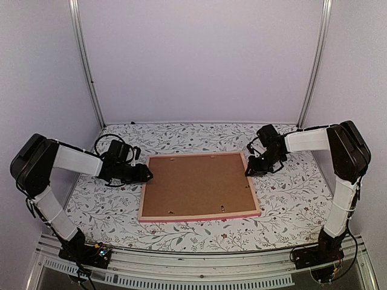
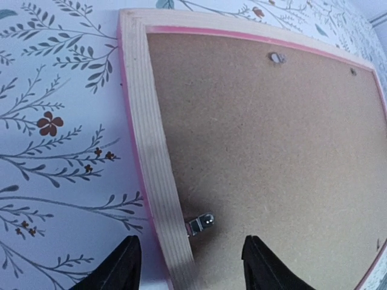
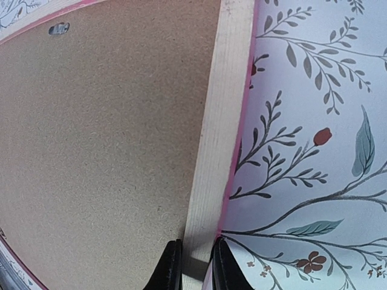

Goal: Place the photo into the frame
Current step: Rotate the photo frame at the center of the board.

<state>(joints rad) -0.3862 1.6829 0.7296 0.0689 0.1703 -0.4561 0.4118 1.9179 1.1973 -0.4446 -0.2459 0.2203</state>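
The pink-edged frame lies face down on the floral cloth, with the brown backing board set in it. The photo is hidden. My left gripper is open at the frame's left rail. In the left wrist view it straddles the pale wooden rail, just behind a small metal tab turned over the board. My right gripper is at the frame's right rail. In the right wrist view it is closed on that rail, one finger on each side.
The floral tablecloth surrounds the frame on all sides. More metal tabs sit along the board's edges. White walls with metal uprights close the back and sides.
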